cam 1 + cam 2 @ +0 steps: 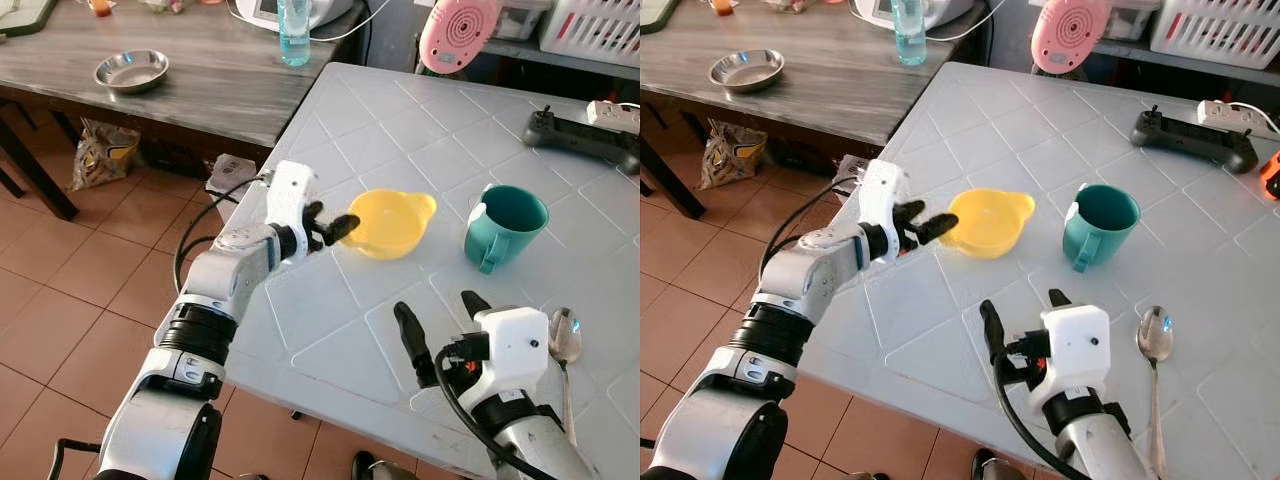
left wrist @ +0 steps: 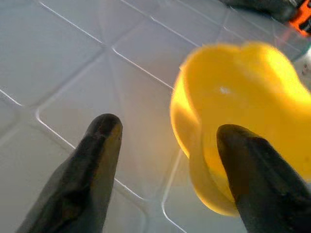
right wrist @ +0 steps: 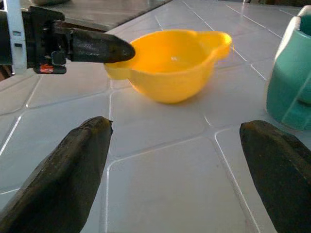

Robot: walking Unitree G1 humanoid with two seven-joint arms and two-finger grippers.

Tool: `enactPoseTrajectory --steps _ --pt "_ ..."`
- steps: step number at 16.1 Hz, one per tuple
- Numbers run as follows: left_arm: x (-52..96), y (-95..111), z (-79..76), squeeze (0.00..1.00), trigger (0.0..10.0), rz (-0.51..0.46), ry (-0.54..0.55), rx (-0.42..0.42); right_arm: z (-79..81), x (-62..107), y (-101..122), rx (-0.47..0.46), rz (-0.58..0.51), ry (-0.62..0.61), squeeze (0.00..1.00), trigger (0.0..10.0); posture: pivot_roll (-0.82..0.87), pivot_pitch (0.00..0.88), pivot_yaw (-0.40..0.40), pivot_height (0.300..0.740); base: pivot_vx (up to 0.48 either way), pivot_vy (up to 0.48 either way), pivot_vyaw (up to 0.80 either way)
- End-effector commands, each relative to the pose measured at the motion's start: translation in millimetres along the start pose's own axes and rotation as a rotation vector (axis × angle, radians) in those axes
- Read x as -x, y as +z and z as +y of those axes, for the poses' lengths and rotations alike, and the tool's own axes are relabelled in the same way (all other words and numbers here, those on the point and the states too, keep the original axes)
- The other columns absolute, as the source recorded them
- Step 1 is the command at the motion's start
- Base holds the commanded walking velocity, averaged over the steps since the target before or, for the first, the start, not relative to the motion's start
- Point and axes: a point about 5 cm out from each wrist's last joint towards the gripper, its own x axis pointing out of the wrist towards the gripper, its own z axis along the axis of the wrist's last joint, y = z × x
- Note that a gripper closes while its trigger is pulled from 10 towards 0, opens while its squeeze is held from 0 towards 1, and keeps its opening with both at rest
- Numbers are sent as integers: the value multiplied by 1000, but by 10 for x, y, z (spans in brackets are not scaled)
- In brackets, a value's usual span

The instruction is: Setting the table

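A yellow plastic bowl (image 1: 390, 220) with two small handle tabs sits on the white tiled table (image 1: 330, 310). My left gripper (image 1: 335, 224) is open at the bowl's left side. One black finger (image 2: 252, 179) lies over the near rim tab, and the other finger (image 2: 95, 170) stands apart above the table. To the right of the bowl stands a teal mug (image 1: 505, 225), handle toward me. A metal spoon (image 1: 565, 340) lies near the table's front right. My right gripper (image 1: 437, 308) hovers open in front of the bowl and mug, holding nothing.
A black controller (image 1: 580, 135) lies at the table's far right. The table's left edge drops to a tiled floor (image 1: 90, 290). Beyond it, a wooden table carries a steel bowl (image 1: 131, 70) and a water bottle (image 1: 294, 30). A pink fan (image 1: 457, 32) stands behind.
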Motion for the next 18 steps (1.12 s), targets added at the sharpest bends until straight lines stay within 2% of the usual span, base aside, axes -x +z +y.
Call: enactPoseTrajectory --steps 1,2,3,7,11,14,18 --pt "-6 -6 -7 0 1098 24 -5 -14 -10 26 40 1 -10 -2 0 10000 -23 185 17 740 0 0 0" --pt "-8 -12 -8 0 941 33 0 -13 -8 22 41 0 -9 -3 0 10000 -24 185 17 740 0 0 0" --pt "-7 -15 -11 0 0 36 -4 -11 -1 21 39 0 -9 -1 0 10000 -24 185 18 740 0 0 0" --pt "-6 8 -49 0 0 48 -30 28 19 16 28 4 -4 7 0 10000 -22 189 15 740 0 0 0" --pt "18 -25 -43 0 0 98 -31 14 21 -2 24 10 -4 12 0 10000 -15 190 14 740 0 0 0" --pt "35 -60 -28 0 0 132 -36 33 35 -18 22 16 -5 19 0 10000 -11 192 14 740 0 0 0" --pt "52 -39 14 0 0 119 -7 15 32 -29 25 18 -8 18 0 10000 -9 189 11 740 0 0 0"
